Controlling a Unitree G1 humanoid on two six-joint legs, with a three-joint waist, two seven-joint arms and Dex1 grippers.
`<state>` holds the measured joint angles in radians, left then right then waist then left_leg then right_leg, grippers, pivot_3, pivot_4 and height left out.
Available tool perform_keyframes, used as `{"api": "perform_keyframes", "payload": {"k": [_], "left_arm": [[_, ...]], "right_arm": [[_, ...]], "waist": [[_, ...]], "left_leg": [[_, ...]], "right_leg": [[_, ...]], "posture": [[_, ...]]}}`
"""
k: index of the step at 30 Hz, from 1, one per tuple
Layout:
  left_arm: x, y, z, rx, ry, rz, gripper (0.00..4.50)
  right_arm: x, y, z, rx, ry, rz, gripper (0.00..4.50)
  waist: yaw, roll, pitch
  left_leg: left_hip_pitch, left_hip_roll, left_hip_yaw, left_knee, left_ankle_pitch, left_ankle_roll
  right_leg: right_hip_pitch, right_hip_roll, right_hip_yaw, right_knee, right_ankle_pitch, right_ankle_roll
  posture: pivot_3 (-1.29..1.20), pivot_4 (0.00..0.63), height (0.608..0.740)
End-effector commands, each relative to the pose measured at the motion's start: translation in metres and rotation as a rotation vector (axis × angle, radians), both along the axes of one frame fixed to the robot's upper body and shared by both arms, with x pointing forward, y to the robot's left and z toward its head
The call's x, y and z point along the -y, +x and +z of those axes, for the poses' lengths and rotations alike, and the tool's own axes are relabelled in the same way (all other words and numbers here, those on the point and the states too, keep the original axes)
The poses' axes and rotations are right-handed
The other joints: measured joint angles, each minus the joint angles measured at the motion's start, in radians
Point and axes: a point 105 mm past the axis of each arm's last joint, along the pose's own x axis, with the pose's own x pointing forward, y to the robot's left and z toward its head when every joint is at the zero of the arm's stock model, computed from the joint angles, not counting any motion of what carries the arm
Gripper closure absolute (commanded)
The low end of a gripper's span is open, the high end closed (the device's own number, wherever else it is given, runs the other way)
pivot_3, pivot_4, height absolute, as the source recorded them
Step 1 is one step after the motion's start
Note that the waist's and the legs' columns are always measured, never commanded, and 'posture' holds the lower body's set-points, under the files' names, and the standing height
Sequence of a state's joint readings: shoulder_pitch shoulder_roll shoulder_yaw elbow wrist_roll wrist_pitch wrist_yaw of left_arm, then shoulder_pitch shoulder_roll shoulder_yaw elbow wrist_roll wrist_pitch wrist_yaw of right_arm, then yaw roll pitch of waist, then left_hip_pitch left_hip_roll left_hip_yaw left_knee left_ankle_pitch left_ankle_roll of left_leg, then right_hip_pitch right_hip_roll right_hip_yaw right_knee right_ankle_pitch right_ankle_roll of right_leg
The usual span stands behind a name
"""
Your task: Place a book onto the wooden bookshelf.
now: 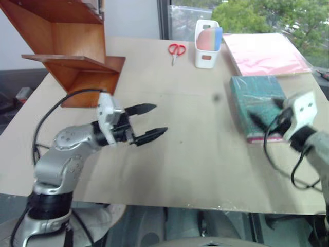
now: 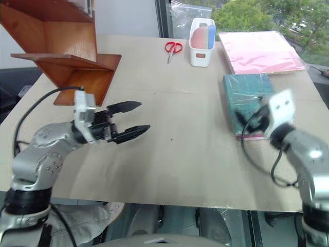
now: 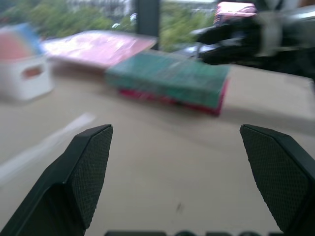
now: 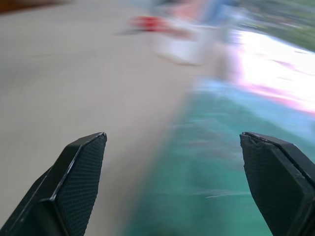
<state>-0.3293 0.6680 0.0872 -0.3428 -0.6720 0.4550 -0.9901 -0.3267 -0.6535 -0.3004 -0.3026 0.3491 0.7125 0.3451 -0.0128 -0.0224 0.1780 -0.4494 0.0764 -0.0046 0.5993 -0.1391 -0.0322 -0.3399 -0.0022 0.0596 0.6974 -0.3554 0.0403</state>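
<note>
Right under the right pincer (image 2: 245, 119), spread wide, lies the book (image 2: 247, 91); left pincer (image 1: 152, 121) also gapes wide, holding nothing.

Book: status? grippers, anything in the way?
Left gripper open, empty, mid-table. Right gripper open over the book, no grip yet. Book lies on a pink book. Table bare toward the bookshelf.

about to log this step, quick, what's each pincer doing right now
Left pincer: open, holding nothing, above the table.
Right pincer: open, holding nothing, over the teal-green book.
</note>
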Motion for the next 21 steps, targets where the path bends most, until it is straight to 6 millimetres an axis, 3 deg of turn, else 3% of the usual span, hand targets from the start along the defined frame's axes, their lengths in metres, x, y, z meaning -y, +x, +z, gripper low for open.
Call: {"api": "perform_keyframes", "payload": {"k": [1, 4, 6, 8, 13, 17, 21], "left_arm": [[0.014, -0.004, 0.006, 0.027, -0.011, -0.066, 0.0], [0.019, -0.002, 0.004, 0.032, -0.011, -0.072, 0.0], [0.023, -0.002, 0.002, 0.032, -0.018, -0.074, 0.0], [0.026, -0.002, 0.0, 0.031, -0.025, -0.074, 0.0], [0.025, -0.003, -0.001, 0.026, -0.037, -0.053, 0.0], [0.02, -0.004, -0.002, 0.023, -0.032, -0.033, 0.0], [0.019, -0.009, 0.002, 0.028, -0.041, -0.045, 0.0]], "right_arm": [[0.04, 0.018, 0.011, 0.0, -0.041, -0.17, 0.04], [0.061, 0.032, 0.012, -0.043, -0.052, -0.231, 0.83], [0.077, 0.044, 0.008, -0.091, -0.068, -0.278, 1.68], [0.092, 0.054, 0.006, -0.129, -0.078, -0.318, 2.21], [0.121, 0.072, 0.005, -0.232, 0.011, -0.4, 4.41], [0.127, 0.072, 0.0, -0.313, 0.124, -0.398, 4.46], [0.123, 0.067, -0.024, -0.431, 0.142, -0.351, 4.46]], "waist": [[-0.001, 0.0, 0.0], [0.0, 0.001, 0.0], [-0.002, 0.001, 0.001], [-0.006, 0.004, 0.002], [-0.009, 0.006, 0.003], [-0.005, 0.007, 0.004], [-0.003, 0.007, 0.004]], "left_leg": [[-0.001, 0.0, 0.0, 0.0, 0.0, 0.0], [-0.004, -0.001, 0.002, -0.002, 0.0, 0.0], [-0.004, -0.001, 0.004, -0.003, 0.0, 0.0], [-0.003, 0.0, 0.006, -0.004, 0.0, 0.0], [-0.001, -0.001, 0.009, -0.002, -0.001, 0.001], [-0.001, 0.0, 0.009, -0.003, -0.001, 0.001], [-0.002, 0.0, 0.01, -0.004, 0.0, -0.001]], "right_leg": [[0.0, 0.0, 0.0, 0.0, 0.0, 0.0], [-0.004, 0.0, 0.003, -0.002, 0.0, 0.0], [-0.005, 0.0, 0.004, -0.002, 0.0, 0.0], [-0.006, 0.0, 0.006, -0.003, -0.001, -0.001], [-0.005, -0.001, 0.009, 0.0, 0.0, -0.001], [-0.005, -0.001, 0.008, -0.002, -0.001, -0.001], [-0.005, -0.001, 0.009, -0.004, -0.001, -0.001]], "posture": [[0.0, 0.15, 0.74], [0.0, 0.15, 0.74], [0.0, 0.15, 0.74], [0.0, 0.15, 0.74], [0.0, 0.15, 0.74], [0.0, 0.15, 0.74], [0.0, 0.15, 0.74]]}}
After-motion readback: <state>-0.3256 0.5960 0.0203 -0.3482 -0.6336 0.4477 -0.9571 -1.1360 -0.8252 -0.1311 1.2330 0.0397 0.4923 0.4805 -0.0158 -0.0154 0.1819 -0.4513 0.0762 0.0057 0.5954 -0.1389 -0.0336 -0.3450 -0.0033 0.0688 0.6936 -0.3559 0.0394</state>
